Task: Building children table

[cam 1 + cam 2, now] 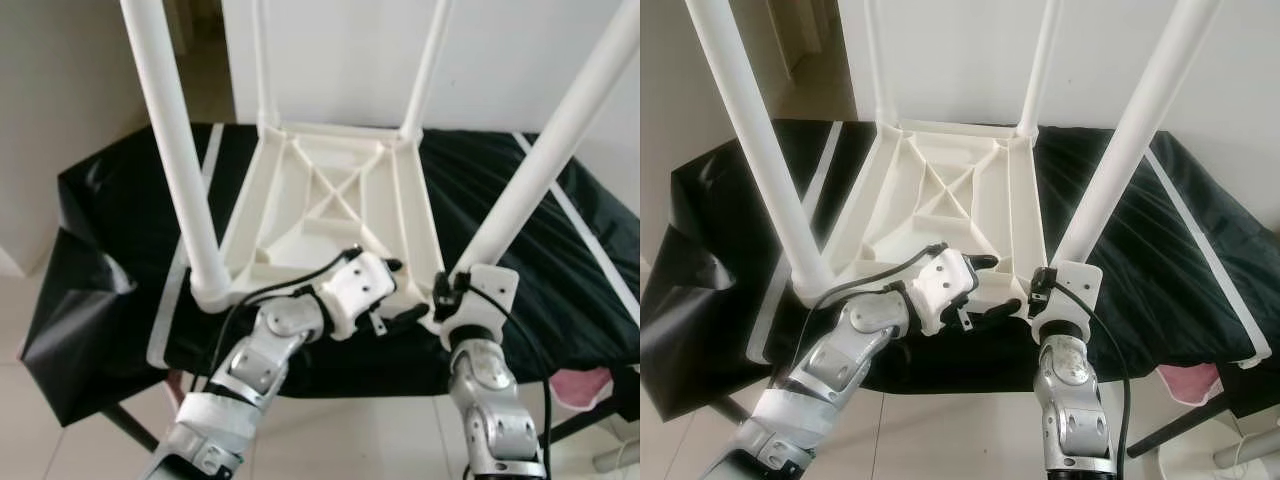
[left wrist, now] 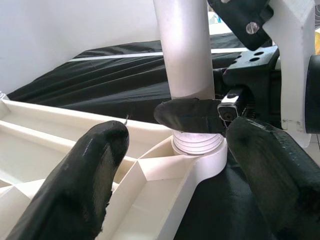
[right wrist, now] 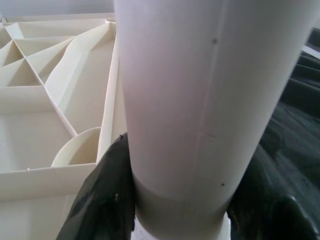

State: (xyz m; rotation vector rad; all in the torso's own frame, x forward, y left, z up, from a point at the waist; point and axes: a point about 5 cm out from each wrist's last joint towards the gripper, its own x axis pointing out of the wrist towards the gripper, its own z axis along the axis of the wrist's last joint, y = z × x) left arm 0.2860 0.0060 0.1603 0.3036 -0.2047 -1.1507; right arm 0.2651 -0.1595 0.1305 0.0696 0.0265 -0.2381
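- Centrally, a white plastic children's table top with a ribbed underside (image 1: pixel 330 205) lies upside down on a desk covered with black plastic sheeting (image 1: pixel 500 190); it spans from the desk's far edge but stops short of its near edge.
- Four white tubular plastic legs stand up from the top's corners: the near-left leg (image 1: pixel 178 150), the near-right leg (image 1: pixel 545 150), and two thinner-looking far legs (image 1: pixel 428 65) at the far corners.
- The right gripper (image 1: pixel 452 292) is at the near-right corner of the table top, by the desk's near edge; its black fingers (image 3: pixel 102 200) are closed around the base of the near-right leg, touching it on both sides.
- The left gripper (image 1: pixel 385 295) reaches across the table top's near edge, just beside the right gripper; its black fingers (image 2: pixel 85 185) are spread wide and hold nothing, one above the ribbed underside and one past the corner socket (image 2: pixel 200 155).
- A white stripe (image 1: pixel 185 250) runs along the sheeting near the desk's left edge.
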